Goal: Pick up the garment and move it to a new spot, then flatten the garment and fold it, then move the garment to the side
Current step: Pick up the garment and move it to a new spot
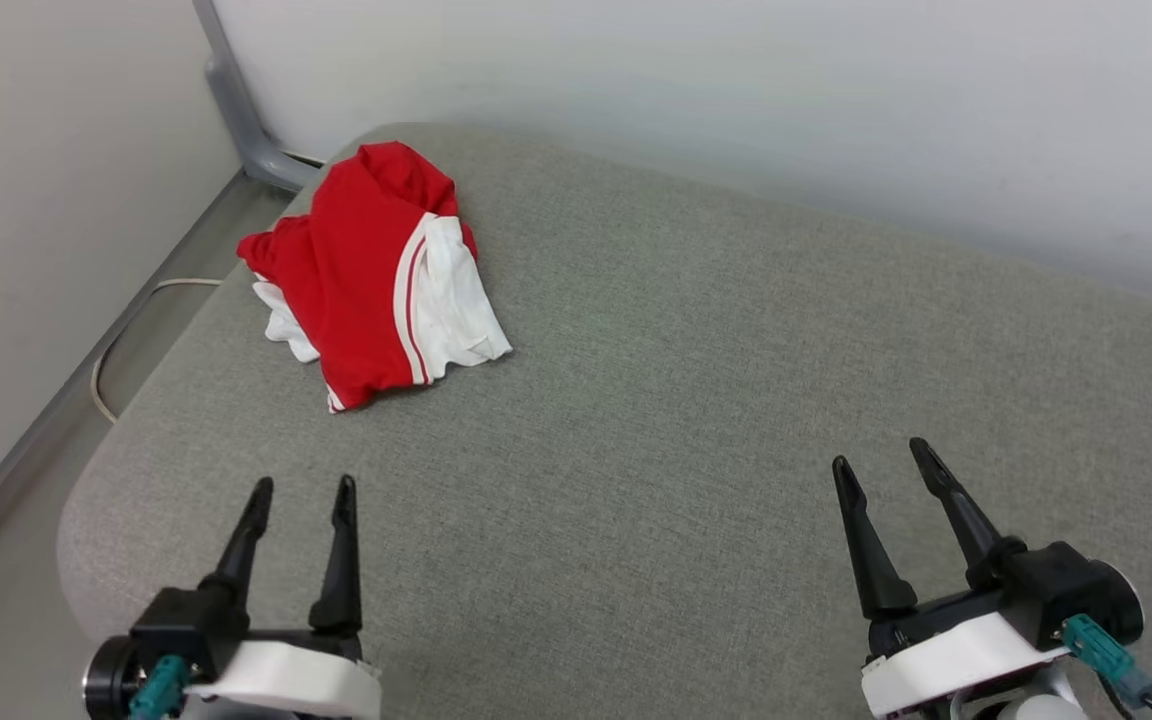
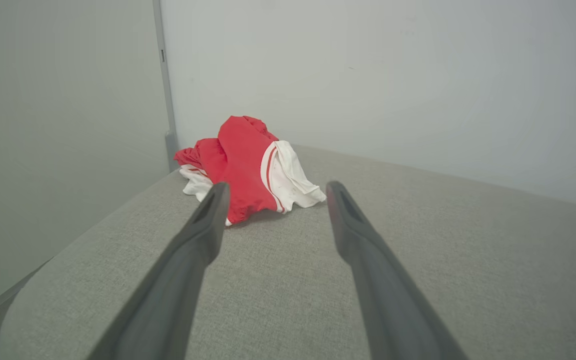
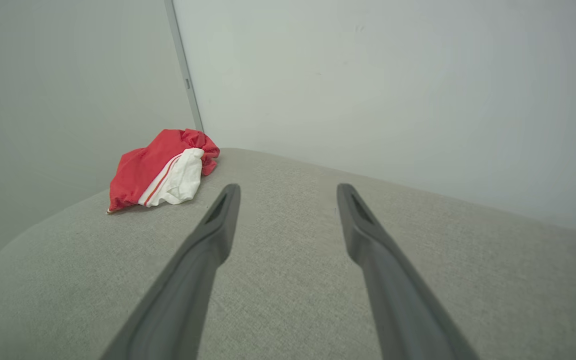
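On the grey cushion [image 1: 696, 400]: garment [image 1: 366, 275] lying crumpled, nothing begun; I'm holding left gripper [image 1: 303, 490] and right gripper [image 1: 881, 455] spread, empty.

You'll find the garment [image 1: 366, 270] heaped on the cushion [image 1: 686, 400] at the upper left of the head view, near the cushion's far left corner. Your left gripper [image 1: 303, 484] sits at the lower left, below the garment and well apart from it. Your right gripper [image 1: 880, 453] sits at the lower right, farther from it. A wall [image 1: 736, 100] runs behind the cushion along the top, and a cable [image 1: 106, 370] lies on the floor off its left edge.
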Motion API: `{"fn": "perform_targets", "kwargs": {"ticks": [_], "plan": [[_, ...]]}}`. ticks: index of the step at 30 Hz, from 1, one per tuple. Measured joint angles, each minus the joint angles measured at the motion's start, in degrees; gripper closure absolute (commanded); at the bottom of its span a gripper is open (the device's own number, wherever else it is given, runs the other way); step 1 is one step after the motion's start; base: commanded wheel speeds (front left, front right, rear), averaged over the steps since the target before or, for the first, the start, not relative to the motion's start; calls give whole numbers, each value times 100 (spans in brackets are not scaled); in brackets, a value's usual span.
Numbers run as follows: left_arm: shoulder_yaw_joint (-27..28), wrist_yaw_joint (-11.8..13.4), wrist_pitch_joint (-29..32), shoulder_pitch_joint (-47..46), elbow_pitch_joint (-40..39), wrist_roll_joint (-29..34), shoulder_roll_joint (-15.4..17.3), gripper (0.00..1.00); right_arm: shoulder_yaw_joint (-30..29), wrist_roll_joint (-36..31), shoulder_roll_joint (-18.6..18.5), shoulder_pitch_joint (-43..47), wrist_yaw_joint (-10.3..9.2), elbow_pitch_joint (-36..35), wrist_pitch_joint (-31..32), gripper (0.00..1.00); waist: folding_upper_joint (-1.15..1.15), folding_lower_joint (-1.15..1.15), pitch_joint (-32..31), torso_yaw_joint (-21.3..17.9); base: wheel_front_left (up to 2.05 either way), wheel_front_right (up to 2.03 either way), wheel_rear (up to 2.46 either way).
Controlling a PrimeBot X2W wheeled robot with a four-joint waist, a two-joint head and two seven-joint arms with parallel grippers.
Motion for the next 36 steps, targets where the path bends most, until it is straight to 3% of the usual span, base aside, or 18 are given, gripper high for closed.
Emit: {"fn": "perform_targets", "kwargs": {"ticks": [5, 9, 15, 20, 24, 29, 36], "plan": [[413, -131, -1, -557, 497, -111, 94, 0, -75, -257, -60, -97, 0, -199, 0, 0, 0, 0, 375, -129, 0, 0, 0], [374, -257, 204, -1352, 1467, -266, 632, 0, -146, -157, -176, -126, 0, -324, -1, 0, 0, 0, 747, -243, 0, 0, 0], [-20, -302, 1466, -2848, 2294, -1205, 1673, 0, -119, -200, -533, -296, 0, -801, 105, 0, 0, 1, 1361, -421, 0, 0, 0], [-532, -312, 2735, -3584, 2381, -2277, 2427, 0, -200, -230, -635, -406, 0, -1262, 264, 0, 0, 1, 1843, -592, 0, 0, 0], [-778, -312, 3630, -3983, 2426, -2795, 2888, 0, -151, -280, -668, -447, 0, -1525, 356, 0, 0, 1, 2180, -724, 0, 0, 0], [-962, -312, 4412, -4481, 2676, -3141, 3270, 0, -111, -353, -702, -541, 0, -1680, 407, 0, 0, 2, 2570, -889, 0, 0, 0], [-1165, -311, 5107, -4834, 3033, -3627, 3415, 0, -145, -407, -709, -647, 0, -1757, 393, 0, 0, 2, 2978, -1182, 0, 0, 0]]}}
